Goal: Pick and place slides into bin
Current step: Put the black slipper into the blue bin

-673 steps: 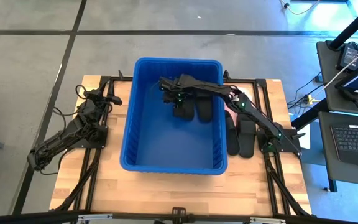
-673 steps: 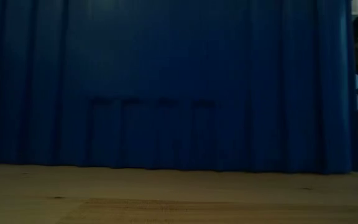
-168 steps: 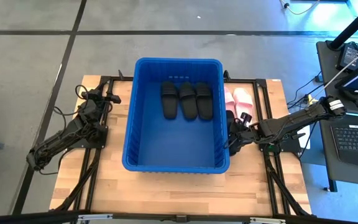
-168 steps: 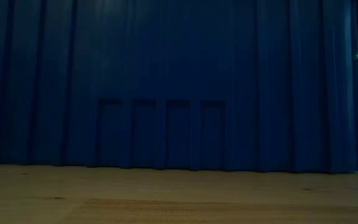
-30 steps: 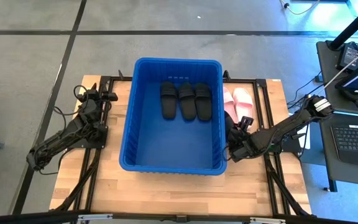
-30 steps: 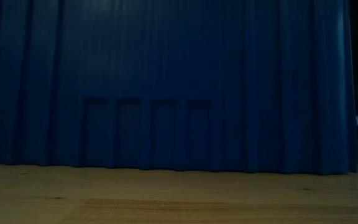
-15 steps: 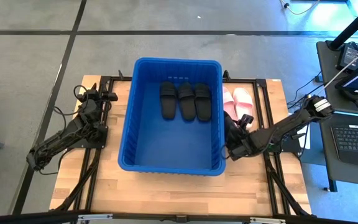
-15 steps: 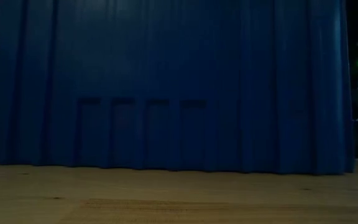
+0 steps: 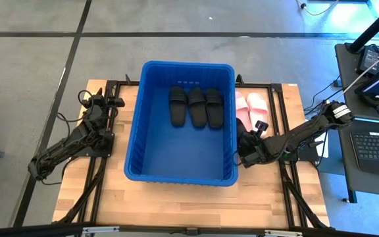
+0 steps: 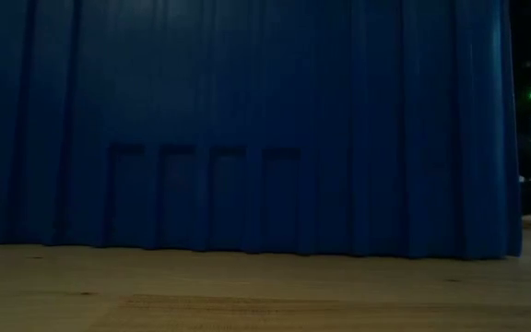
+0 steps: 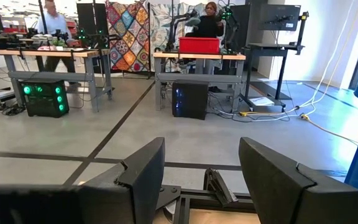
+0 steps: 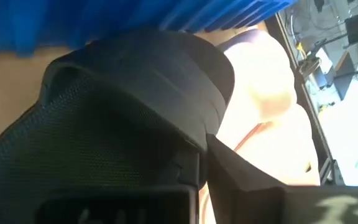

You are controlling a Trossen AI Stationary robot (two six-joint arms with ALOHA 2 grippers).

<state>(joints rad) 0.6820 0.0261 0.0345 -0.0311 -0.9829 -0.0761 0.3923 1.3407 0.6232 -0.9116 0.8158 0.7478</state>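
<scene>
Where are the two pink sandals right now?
In the high view, the two pink slides lie side by side on the table, just outside the blue bin's right wall near its far corner. The right gripper is just nearer than them, beside the bin.

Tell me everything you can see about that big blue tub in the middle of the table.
The bin is a large, deep rectangular tub of blue plastic with a thick rim and ribbed walls. It stands upright on the wooden table between the two arms. Three black slides lie side by side on its floor at the far end; the rest of the floor is bare. The right hand works low just outside its right wall.
</scene>
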